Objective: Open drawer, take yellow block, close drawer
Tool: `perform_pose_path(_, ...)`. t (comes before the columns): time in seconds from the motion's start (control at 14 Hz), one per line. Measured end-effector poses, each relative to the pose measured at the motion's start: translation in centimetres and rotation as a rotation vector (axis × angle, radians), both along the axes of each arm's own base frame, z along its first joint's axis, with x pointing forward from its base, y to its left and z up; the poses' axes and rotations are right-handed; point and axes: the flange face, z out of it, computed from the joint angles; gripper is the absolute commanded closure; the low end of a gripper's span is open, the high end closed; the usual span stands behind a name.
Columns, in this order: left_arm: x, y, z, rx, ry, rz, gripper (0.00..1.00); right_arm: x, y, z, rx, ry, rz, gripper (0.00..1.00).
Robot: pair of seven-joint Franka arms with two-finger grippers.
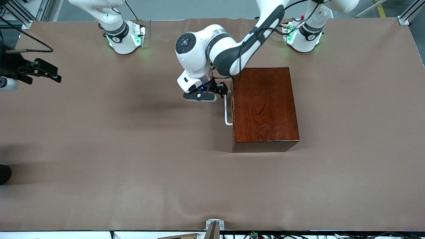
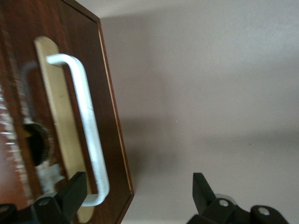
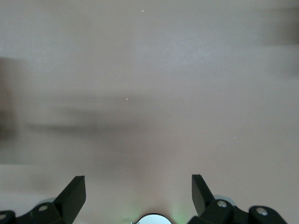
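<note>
The dark red-brown wooden box (image 1: 264, 106) stands on the table with its drawer shut. The drawer's front (image 2: 14, 84) faces the right arm's end of the table and carries the white U-shaped handle (image 1: 227, 111). My left gripper (image 1: 221, 89) is open at the end of the handle that lies farther from the front camera. In the left wrist view the handle (image 2: 86, 126) ends just inside one finger (image 2: 70, 193) of the left gripper (image 2: 138, 191), apart from it. My right gripper (image 1: 49, 71) waits open and empty over the right arm's end of the table; it also shows in the right wrist view (image 3: 138, 191). The yellow block is hidden.
A brass plate (image 2: 60, 126) lies under the handle, beside a dark round hole (image 2: 35, 142) in the drawer's front. The brown table cover (image 1: 132, 149) spreads around the box. A small metal fixture (image 1: 214, 227) sits at the table edge nearest the front camera.
</note>
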Motion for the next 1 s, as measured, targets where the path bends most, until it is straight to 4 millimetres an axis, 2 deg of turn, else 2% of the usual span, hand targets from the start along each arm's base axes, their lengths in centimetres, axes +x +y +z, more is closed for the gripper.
perform_pose_path(0.14,0.5,0.3,-1.6,0.034,-0.015,-0.011,0.00,0.1,1.8,-0.2,0.000,0.004,0.034,0.00)
perform_pose_path(0.29,0.8,0.5,-2.4,0.060,-0.031,-0.022,0.00,0.0,2.7,-0.3,0.000,0.004,0.050,0.00)
perform_pose_path(0.79,1.3,0.9,-5.6,0.128,-0.051,-0.051,0.00,0.0,2.8,-0.3,0.000,0.005,0.053,0.00)
perform_pose_path(1.0,1.3,1.0,-5.9,0.133,-0.051,-0.050,0.00,0.1,2.5,-0.4,-0.002,0.005,0.047,0.00)
